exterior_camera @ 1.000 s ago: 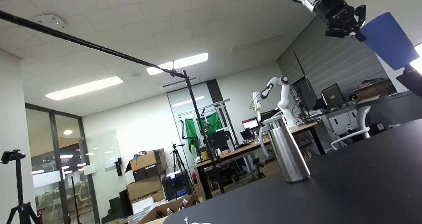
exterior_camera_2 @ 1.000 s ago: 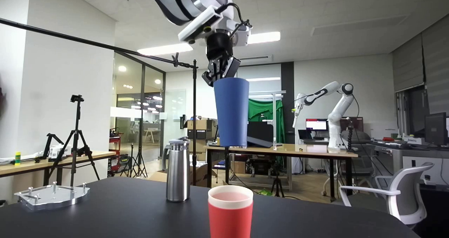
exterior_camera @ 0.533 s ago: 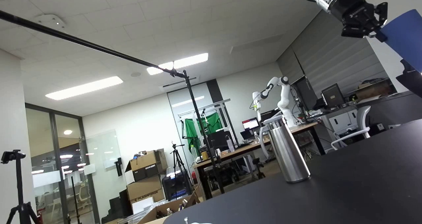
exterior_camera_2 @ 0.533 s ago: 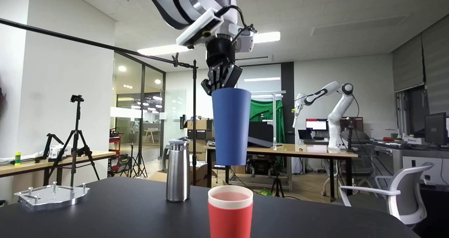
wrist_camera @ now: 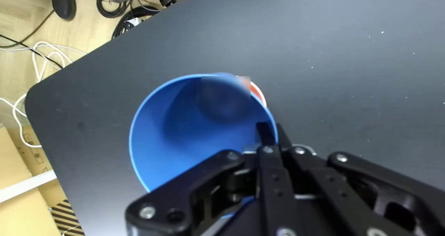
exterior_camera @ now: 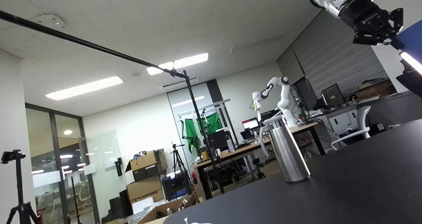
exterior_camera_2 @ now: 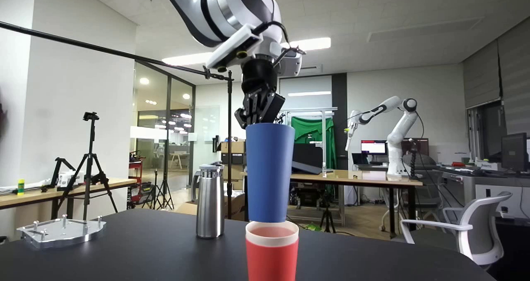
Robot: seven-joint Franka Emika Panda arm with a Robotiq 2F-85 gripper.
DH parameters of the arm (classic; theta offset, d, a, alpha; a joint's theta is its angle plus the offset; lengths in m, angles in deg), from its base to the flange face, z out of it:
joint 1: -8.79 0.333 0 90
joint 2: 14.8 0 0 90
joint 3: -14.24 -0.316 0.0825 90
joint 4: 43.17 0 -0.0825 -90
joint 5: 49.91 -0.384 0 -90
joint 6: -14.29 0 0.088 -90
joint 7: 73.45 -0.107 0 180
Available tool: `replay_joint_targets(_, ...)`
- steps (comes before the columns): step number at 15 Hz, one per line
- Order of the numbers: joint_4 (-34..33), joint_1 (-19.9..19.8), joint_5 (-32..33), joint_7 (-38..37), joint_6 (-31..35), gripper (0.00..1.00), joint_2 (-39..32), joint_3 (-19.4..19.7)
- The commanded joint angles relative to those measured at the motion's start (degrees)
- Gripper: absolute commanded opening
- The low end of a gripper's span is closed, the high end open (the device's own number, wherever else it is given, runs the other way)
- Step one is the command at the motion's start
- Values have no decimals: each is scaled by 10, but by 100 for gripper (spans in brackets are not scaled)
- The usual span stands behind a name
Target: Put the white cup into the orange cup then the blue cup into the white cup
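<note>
My gripper [wrist_camera: 274, 133] is shut on the wall of the blue cup [exterior_camera_2: 269, 173], with one finger inside the cup and one outside. The blue cup is upright, mouth up, in the wrist view [wrist_camera: 163, 138]. In an exterior view the gripper [exterior_camera: 395, 42] holds it at the right edge, where the blue cup [exterior_camera: 412, 39] is mostly cut off. The white cup [exterior_camera_2: 272, 240] sits in the orange cup [exterior_camera_2: 272, 262], its rim showing above. The blue cup's base overlaps the white rim's far edge in that view; contact cannot be told. A white rim arc [wrist_camera: 262, 95] shows past the blue cup.
A steel bottle [exterior_camera_2: 210, 206] stands on the black table [exterior_camera_2: 165, 258], left of the cups; it also shows in an exterior view [exterior_camera: 288, 154]. A metal plate with pegs [exterior_camera_2: 62, 233] lies at the table's left. A chair [exterior_camera_2: 476, 227] stands beyond the table's right edge.
My gripper has come down with the blue cup, bringing its base to the white cup's rim as seen in an exterior view. The orange and white cups have not moved.
</note>
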Motion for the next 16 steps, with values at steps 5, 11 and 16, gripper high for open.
replay_joint_targets(5,25,-5,-5,0,44,1,0,0)
replay_joint_targets(11,39,-8,-6,4,77,1,-5,2)
replay_joint_targets(16,61,-10,-6,5,109,1,-10,4)
